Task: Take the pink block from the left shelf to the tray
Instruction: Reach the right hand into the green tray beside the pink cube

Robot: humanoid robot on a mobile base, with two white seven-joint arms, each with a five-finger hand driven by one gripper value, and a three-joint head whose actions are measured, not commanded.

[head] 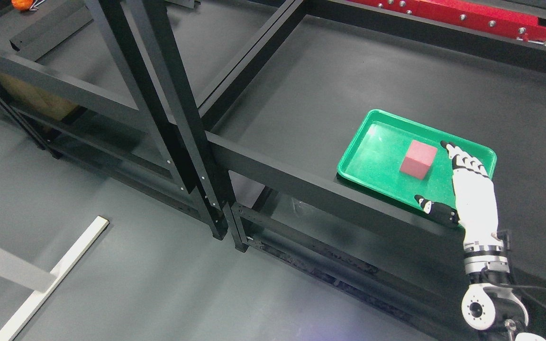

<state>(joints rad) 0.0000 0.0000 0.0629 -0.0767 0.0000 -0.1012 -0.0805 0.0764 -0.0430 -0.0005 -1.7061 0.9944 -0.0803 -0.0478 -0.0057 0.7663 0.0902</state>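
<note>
While spread over the tray (pixel 349 163), right robot hand (pixel 473 189) empty.

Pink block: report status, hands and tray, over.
Right hand open, fingers spread, holding nothing, beside the pink block. Block sits in the green tray. Left hand out of view. Nothing in the way.

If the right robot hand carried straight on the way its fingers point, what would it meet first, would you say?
Probably the green tray's far rim; the right robot hand points just past the pink block, though depth is unclear.

Orange object (pixel 22 4), perhaps a ball, edge-cropped
</note>
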